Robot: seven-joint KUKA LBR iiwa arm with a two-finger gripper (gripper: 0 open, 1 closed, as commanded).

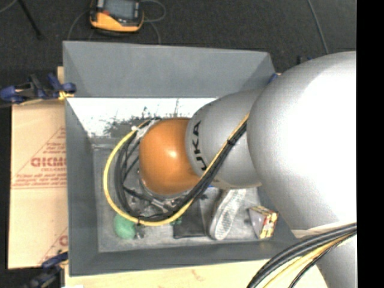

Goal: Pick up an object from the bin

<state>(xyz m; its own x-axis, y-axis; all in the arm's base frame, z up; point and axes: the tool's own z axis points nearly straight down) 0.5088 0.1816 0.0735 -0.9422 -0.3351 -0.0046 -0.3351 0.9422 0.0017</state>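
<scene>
gripper (144, 210) near one green ball (124, 227); one box (264, 222)

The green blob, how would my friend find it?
Find the grey metal bin, then the arm's orange cover inside it. Just below the cover's left side lies a small round green blob, the biggest green thing; the others nearby are mostly dark or white.

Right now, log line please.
arm: in bin | gripper: near green lump | grasp: cannot tell | others: white mesh piece, small box
</scene>
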